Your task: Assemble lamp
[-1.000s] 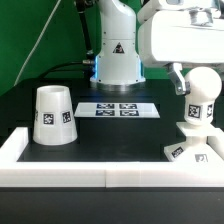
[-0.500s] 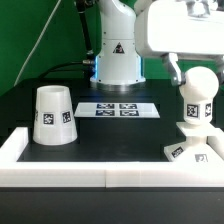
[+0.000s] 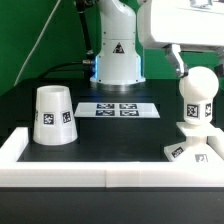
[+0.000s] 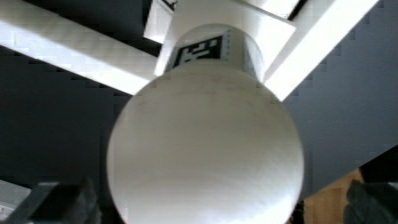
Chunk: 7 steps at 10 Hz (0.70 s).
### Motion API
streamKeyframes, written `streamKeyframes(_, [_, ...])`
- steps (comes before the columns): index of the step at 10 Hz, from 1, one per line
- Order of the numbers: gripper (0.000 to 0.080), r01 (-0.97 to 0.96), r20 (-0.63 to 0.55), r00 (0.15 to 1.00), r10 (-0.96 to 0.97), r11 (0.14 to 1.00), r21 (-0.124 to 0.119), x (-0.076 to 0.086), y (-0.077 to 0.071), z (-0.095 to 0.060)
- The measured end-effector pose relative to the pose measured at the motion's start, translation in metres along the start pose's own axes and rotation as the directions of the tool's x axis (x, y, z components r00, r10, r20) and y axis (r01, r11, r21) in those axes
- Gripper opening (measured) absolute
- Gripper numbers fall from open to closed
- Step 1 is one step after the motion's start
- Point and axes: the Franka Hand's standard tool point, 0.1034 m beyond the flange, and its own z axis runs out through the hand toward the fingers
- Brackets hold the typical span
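The white bulb point(image 3: 197, 100) stands upright on the flat angular lamp base point(image 3: 192, 150) at the exterior view's right, a tag on its side. My gripper point(image 3: 198, 62) is open with its fingertips at the bulb's upper part, one finger point(image 3: 178, 60) showing beside it. In the wrist view the bulb point(image 4: 205, 140) fills the picture, and my dark fingers point(image 4: 32, 200) stand apart from it on either side. The tapered cone shade point(image 3: 53, 115) sits wide end down at the exterior view's left, away from the gripper.
The marker board point(image 3: 118, 109) lies flat in the middle behind the parts. The robot pedestal point(image 3: 118, 55) with a triangle sign stands at the back. A low white wall point(image 3: 100, 172) borders the front, with a side wall at the left.
My gripper has risen straight up from around the bulb to beside its upper part. The bulb stays standing on the base. The shade has not moved.
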Motion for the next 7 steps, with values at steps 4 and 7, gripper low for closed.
streamKeyframes(4, [0.0699,-0.011,0.272,0.962,-0.018,0.994,0.105,-0.0002,-0.0048,0.0066])
streamKeyframes(7, [0.0699,-0.013,0.357,0.934,-0.037,0.991,0.135,-0.0004,-0.0053,0.0128])
